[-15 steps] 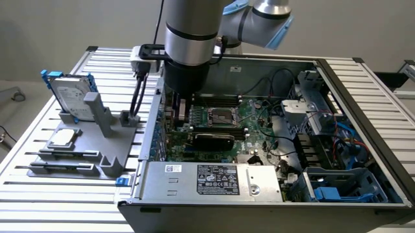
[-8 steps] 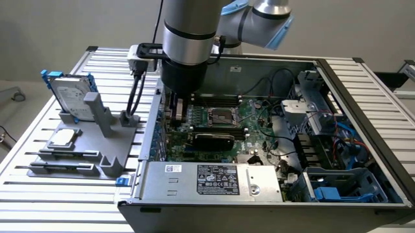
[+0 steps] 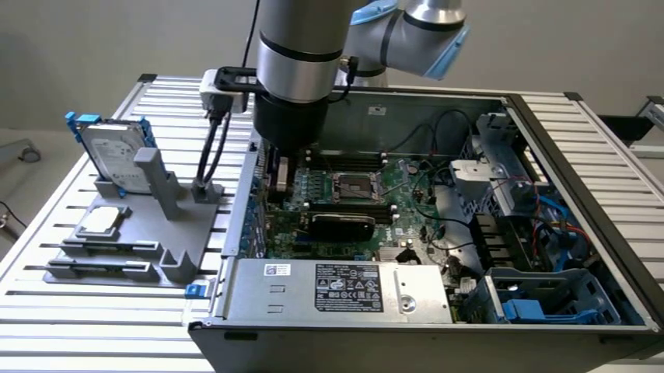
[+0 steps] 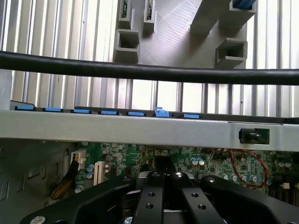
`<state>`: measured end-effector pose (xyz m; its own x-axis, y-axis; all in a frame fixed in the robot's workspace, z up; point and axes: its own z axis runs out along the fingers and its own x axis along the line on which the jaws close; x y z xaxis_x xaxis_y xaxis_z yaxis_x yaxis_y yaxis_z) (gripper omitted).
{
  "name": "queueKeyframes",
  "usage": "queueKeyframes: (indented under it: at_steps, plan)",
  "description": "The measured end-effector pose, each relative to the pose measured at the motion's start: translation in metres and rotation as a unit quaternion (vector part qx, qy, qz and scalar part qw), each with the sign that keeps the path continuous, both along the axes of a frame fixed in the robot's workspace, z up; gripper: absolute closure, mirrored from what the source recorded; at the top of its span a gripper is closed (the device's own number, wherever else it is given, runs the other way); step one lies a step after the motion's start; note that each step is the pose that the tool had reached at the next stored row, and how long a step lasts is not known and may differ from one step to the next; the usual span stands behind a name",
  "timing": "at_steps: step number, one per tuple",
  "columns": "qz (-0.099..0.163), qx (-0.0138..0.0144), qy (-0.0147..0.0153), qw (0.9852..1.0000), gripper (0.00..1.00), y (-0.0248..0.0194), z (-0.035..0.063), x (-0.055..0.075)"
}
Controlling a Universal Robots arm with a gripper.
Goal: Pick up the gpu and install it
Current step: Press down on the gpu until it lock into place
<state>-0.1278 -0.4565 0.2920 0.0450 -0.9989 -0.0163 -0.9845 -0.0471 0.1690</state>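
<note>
- The gripper (image 4: 162,175) was low inside the computer case (image 3: 581,155), close to the case wall that faces the grey parts stand (image 3: 135,256).
- Its fingers were drawn fully together. No part could be made out clamped between them.
- The gpu (image 3: 343,225) was judged to be the black, rounded-shroud card standing on the motherboard (image 3: 421,221), just beside the processor socket (image 3: 350,186) and apart from the gripper.
- No such card was seen on the stand, which carried the hard drive (image 3: 109,151) and a small square chip (image 3: 101,221).
- Progress, as a judgement: pick-up and transfer into the case appeared complete.
- Whether the card was fully seated in its slot could not be confirmed.
</note>
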Motion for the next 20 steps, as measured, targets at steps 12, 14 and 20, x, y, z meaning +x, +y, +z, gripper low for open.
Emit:
queueKeyframes:
  at_steps: [12, 14, 20]
  plan:
    - [0.0, -0.008, 0.0081, 0.9999, 0.89, 0.0014, 0.004, -0.0028]
    - [0.0, -0.0092, 0.0092, 0.9999, 0.89, 0.0021, 0.0041, -0.003]
    - [-0.001, -0.0108, 0.0124, 0.9999, 0.89, 0.0026, 0.0045, -0.0038]
